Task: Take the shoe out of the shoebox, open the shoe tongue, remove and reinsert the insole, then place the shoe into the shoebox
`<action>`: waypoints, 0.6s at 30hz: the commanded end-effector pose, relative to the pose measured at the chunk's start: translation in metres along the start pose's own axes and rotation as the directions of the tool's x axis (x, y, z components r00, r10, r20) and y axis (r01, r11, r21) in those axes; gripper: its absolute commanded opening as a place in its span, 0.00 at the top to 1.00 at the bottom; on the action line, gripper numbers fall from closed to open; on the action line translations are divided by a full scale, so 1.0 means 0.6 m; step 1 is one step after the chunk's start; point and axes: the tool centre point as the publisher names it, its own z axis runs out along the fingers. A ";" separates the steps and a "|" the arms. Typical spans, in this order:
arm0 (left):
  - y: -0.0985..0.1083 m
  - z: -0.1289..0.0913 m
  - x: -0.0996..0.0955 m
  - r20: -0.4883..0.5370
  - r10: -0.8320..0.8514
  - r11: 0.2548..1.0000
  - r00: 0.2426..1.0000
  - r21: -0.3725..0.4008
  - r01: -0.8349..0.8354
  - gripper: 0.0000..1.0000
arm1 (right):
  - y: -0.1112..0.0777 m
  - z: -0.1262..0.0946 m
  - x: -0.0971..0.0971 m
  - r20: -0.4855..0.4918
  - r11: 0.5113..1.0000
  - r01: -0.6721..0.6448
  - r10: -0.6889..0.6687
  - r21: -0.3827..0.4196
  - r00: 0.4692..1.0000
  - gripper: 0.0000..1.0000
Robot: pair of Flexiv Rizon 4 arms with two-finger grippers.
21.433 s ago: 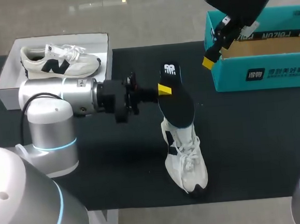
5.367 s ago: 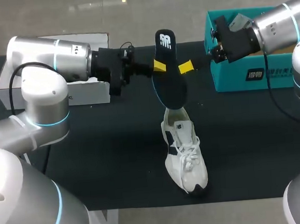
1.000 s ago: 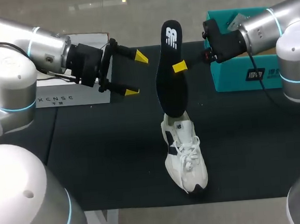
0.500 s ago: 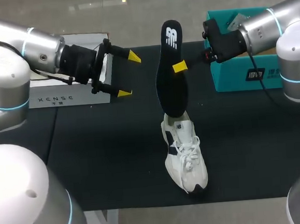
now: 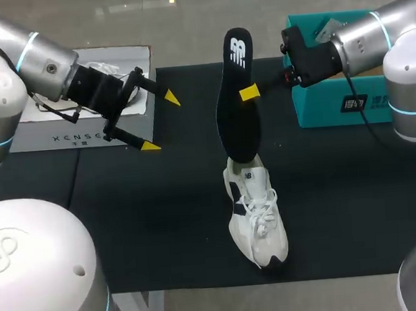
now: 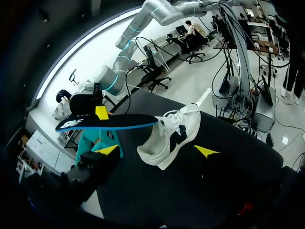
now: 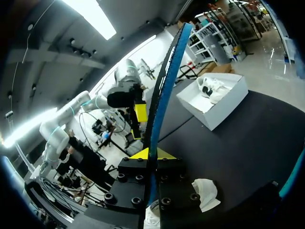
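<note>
One black insole [image 5: 236, 103], held roughly level, near tip above the heel opening of one white sneaker [image 5: 256, 220]. The sneaker sits sole-down mid-desk [image 5: 162, 217], toe toward the near edge. Insole held by right gripper [image 5: 250, 92], jaws closed on its edge about midway along. One left gripper [image 5: 158, 121], jaws spread wide, holding nothing, beside white shoebox [image 5: 48, 136], well apart from insole. One teal shoebox [image 5: 362, 104], far right of desk.

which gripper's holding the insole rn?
The right gripper, shut on the black insole; the left gripper hangs open and empty by the white shoebox.
</note>
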 end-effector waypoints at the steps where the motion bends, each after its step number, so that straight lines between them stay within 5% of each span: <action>1: 0.000 -0.004 0.013 -0.120 -0.238 0.919 0.964 -0.350 0.183 0.00 | -0.001 0.002 0.000 0.002 1.000 0.000 0.000 -0.001 1.000 1.00; 2: 0.010 -0.007 0.018 -0.117 -0.266 0.887 0.957 -0.419 0.196 0.00 | -0.001 0.002 0.000 0.002 1.000 0.000 0.000 -0.001 1.000 1.00; 15: 0.010 -0.007 0.018 -0.117 -0.266 0.887 0.957 -0.419 0.196 0.00 | -0.001 0.002 0.000 0.002 1.000 0.000 0.000 -0.001 1.000 1.00; 18: 0.002 0.007 0.002 -0.119 -0.302 0.857 0.946 -0.469 0.214 0.00 | -0.001 0.002 0.000 0.002 1.000 0.000 0.000 -0.001 1.000 1.00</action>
